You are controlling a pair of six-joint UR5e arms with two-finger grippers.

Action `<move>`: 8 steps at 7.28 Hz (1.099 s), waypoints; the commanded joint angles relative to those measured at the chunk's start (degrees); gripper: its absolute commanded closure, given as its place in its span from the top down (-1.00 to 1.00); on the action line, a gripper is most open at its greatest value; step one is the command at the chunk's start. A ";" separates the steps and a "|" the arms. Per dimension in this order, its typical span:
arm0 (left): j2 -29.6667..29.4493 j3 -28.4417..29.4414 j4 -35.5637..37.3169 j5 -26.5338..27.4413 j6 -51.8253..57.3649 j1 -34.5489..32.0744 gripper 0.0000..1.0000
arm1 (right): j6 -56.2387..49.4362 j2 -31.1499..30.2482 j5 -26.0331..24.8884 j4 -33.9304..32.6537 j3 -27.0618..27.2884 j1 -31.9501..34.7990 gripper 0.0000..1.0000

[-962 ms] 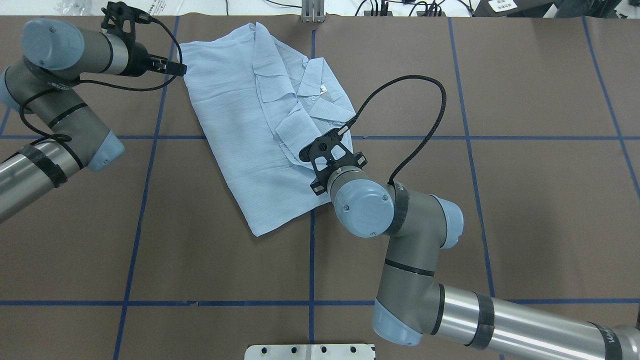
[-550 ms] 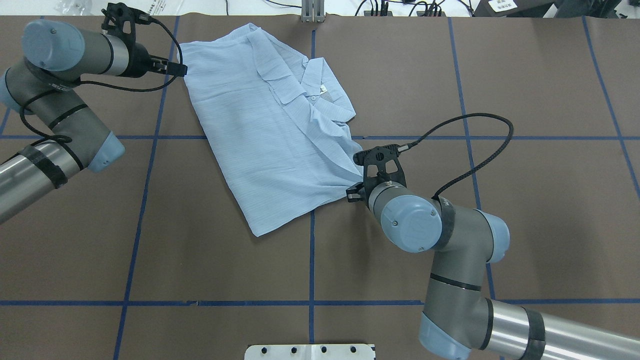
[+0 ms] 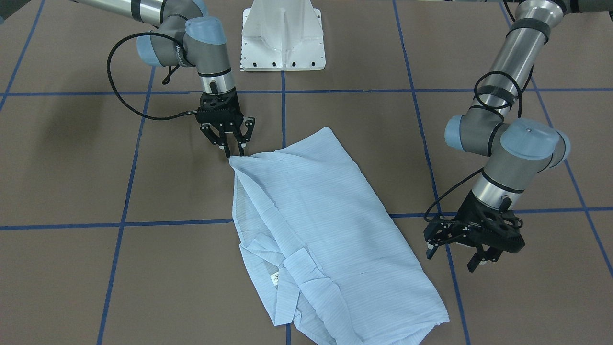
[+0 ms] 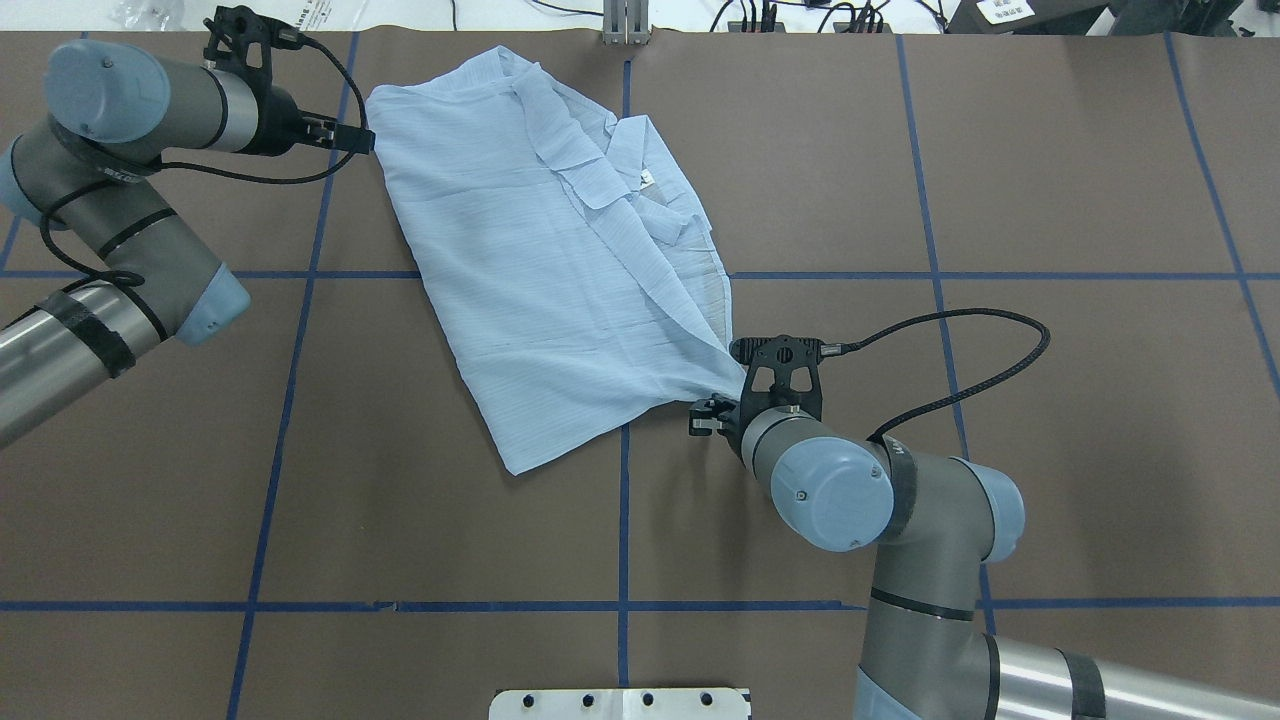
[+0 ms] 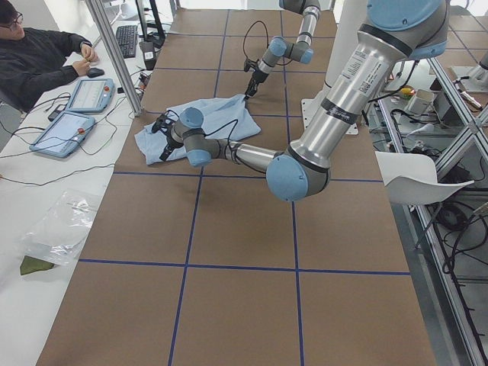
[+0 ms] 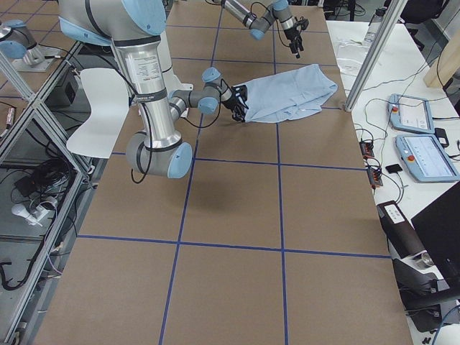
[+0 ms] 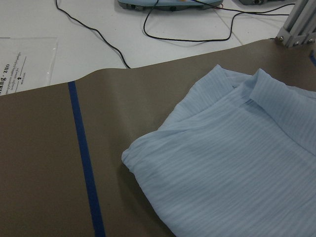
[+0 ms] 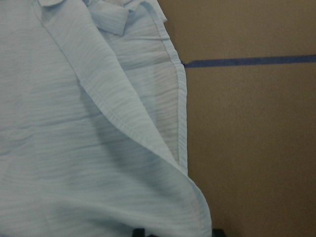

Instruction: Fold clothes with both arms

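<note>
Dragged rightward, shirt [image 4: 560,270] (right end effector [image 4: 722,408] letting go) lies across blue-taped brown table [image 4: 1050,420].

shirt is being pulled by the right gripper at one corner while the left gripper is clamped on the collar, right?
Not quite. The left gripper is not on the collar: the front-facing view shows it apart from the shirt, beside its edge with nothing between its fingers. The right gripper is opening, no longer pulling: there it has its tips at a shirt corner, and the overhead view shows fabric drawn toward it.

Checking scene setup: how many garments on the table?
1. A single light-blue shirt lies on the table, its near corner at the right tool; the left tool is beside its far corner.
</note>
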 commanded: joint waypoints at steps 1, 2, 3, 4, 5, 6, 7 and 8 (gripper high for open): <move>0.32 -0.26 -0.09 0.00 0.00 0.00 1.00 | 0.68 5.51 0.26 -0.48 -2.91 2.45 1.00; 0.41 -0.35 -0.09 0.00 -0.09 0.09 1.00 | 6.17 6.15 0.87 -0.48 -4.15 2.54 1.00; 0.41 -0.35 -0.09 0.00 -0.09 0.09 1.00 | 14.84 5.73 1.57 -0.66 -4.34 2.37 0.96; 0.41 -0.35 -0.09 0.00 -0.09 0.18 1.00 | 24.41 5.55 1.93 -2.83 -4.34 2.28 0.90; 0.41 -0.26 -0.09 0.00 -0.09 0.18 1.00 | 30.68 6.07 2.37 -7.21 -3.90 2.10 0.85; 0.41 -0.35 -0.09 0.00 -0.09 0.18 1.00 | 33.10 6.16 2.46 -9.43 -4.07 1.49 0.84; 0.41 -0.35 -0.09 0.00 -0.09 0.18 1.00 | 34.25 6.42 2.37 -9.80 -4.34 0.70 0.82; 0.41 -0.35 -0.09 0.00 -0.09 0.18 1.00 | 34.26 6.60 2.37 -9.80 -4.43 0.70 0.77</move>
